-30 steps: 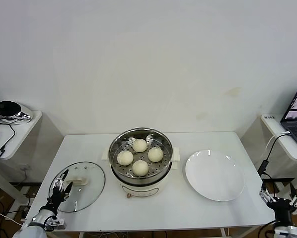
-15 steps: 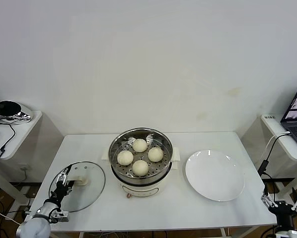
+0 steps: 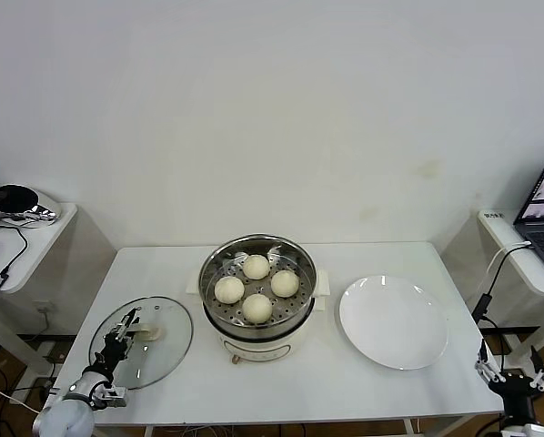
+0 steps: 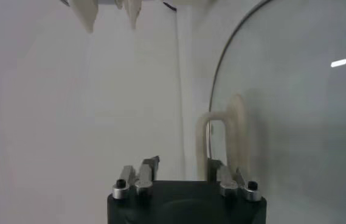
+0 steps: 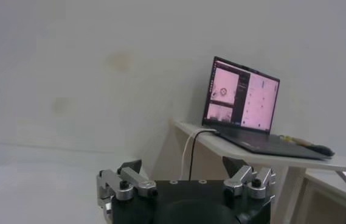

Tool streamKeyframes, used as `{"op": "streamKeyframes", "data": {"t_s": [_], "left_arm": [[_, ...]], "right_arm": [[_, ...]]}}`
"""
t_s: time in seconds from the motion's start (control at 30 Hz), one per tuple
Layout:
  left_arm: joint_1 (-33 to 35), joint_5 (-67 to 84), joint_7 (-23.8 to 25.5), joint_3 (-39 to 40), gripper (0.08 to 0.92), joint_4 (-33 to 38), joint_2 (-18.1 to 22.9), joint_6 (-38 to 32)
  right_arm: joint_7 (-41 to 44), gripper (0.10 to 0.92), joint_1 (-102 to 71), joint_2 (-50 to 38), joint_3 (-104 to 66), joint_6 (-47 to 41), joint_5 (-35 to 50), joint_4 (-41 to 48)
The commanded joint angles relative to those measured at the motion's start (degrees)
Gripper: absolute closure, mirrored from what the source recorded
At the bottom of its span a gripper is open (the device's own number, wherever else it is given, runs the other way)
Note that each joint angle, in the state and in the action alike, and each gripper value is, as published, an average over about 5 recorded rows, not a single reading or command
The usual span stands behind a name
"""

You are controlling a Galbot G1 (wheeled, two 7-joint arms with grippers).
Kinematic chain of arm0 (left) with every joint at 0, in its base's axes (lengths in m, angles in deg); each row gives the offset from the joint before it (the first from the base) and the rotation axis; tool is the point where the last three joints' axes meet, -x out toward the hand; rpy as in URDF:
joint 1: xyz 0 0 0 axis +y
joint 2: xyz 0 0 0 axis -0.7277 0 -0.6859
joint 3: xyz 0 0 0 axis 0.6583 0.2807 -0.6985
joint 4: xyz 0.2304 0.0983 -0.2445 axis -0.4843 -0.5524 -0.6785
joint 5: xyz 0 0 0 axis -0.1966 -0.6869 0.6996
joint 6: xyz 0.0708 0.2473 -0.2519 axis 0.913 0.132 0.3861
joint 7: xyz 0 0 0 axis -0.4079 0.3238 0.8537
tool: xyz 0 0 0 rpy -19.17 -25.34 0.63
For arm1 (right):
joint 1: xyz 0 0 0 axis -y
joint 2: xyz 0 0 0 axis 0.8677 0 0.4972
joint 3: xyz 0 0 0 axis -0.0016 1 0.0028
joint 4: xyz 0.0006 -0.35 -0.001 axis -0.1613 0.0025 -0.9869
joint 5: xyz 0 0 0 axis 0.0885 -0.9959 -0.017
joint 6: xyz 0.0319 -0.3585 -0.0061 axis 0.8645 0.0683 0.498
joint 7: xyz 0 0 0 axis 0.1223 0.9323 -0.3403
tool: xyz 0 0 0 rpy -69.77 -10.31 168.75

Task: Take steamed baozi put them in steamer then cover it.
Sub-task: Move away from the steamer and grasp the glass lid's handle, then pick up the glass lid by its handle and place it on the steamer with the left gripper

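Several off-white baozi (image 3: 257, 308) sit on the perforated tray inside the steel steamer (image 3: 215, 314) at the table's middle. The clear glass cover (image 3: 163, 355) lies flat on the table left of the steamer, and it also shows in the left wrist view (image 4: 294, 109). My left gripper (image 3: 126, 330) is half open and low over the cover, at the near end of its cream handle (image 3: 148, 333). In the left wrist view (image 4: 183, 170) the handle (image 4: 221, 137) stands just ahead of one finger. My right gripper (image 3: 511, 375) is open and empty, off the table's front right corner.
An empty white plate (image 3: 395, 321) lies right of the steamer. A side table at the right holds an open laptop (image 5: 242, 100). A side table at the left holds a shiny bowl (image 3: 15, 202) and cables.
My left gripper has moved forward over the cover toward its handle. My right gripper has sunk lower beside the table's front right corner.
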Motion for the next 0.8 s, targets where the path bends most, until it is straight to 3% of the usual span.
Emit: {"op": "streamKeyframes", "data": {"t_s": [0.03,0.27,0.5,0.8], "left_arm": [[1.3,3.9,-0.8,-0.7,0.692,3.6,-0.3,0.2],[7.5,7.6,-1.5,-4.6,0.856,12.9,-1.3,3.2],[14.4,9.7,2.9,-12.0,0.86,25.6,-3.9,10.6],[13.0,14.0,12.6,-13.0,0.86,36.3,-9.9,18.3]], "right_arm": [[0.2,0.203,-0.3,0.0,0.8,-0.4,0.3,-0.6],[0.3,0.203,-0.2,-0.2,2.2,-0.7,-0.1,-1.2],[0.7,0.203,-0.5,-0.6,2.8,-0.7,-0.3,-2.1],[1.2,0.203,-1.9,-0.4,4.1,-0.6,-1.4,-3.3]]}}
